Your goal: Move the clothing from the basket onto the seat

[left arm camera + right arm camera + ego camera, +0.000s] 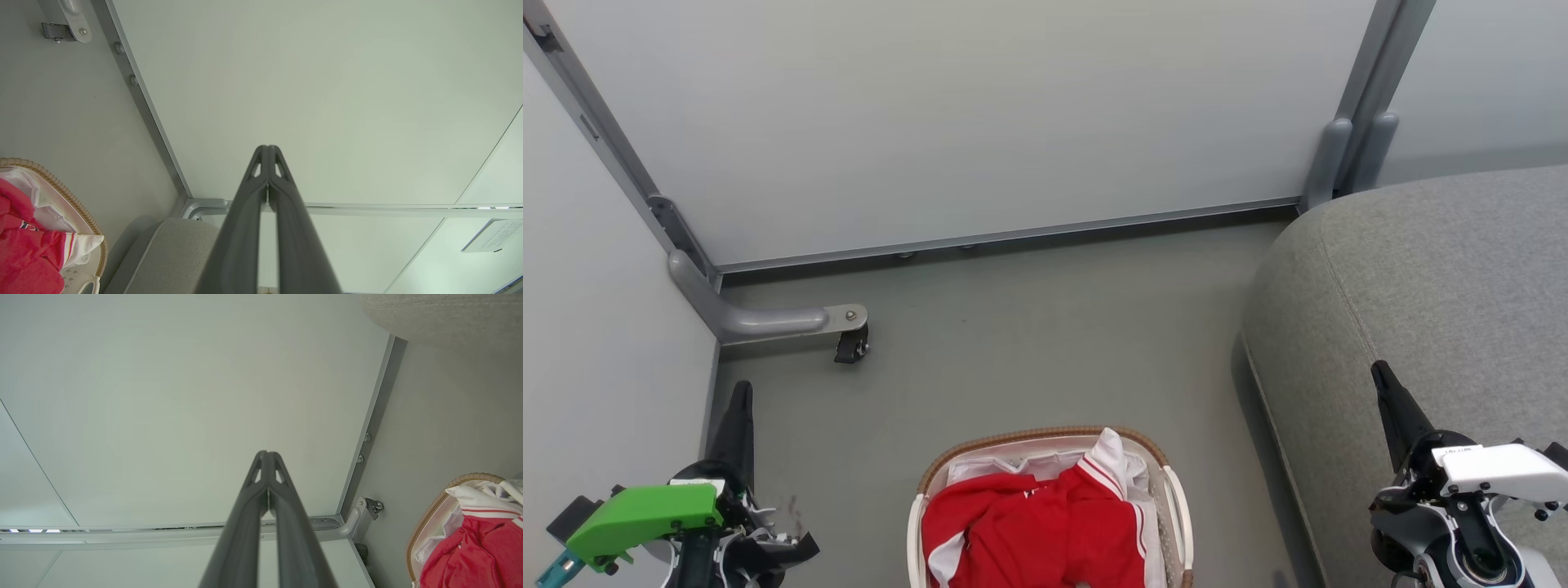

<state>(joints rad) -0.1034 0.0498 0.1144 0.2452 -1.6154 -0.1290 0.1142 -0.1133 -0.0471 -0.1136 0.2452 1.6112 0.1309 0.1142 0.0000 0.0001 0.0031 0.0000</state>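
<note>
Starting with the head view: one basket (1045, 434) stands on the floor between the two arms, near the seat (1421, 302). In my judgement that placement keeps the carry short. The clothing (1029, 531) lies heaped inside the basket, red with white trim. It reads as one mass, so I cannot count the garments. There is one seat, and none of the clothing is on it. The left gripper (740, 400) and right gripper (1384, 384) flank the basket, both well clear of it, which I judge to be a ready pose with no pick begun.

Left wrist view: two fingers meet at the tips, with nothing between them. The basket and clothing sit at lower left, with the seat corner just beside them.

Right wrist view: same finding — tips pressed together, nothing held. The basket is at lower right with the clothing inside it, and the seat edge is at the top right.
</note>
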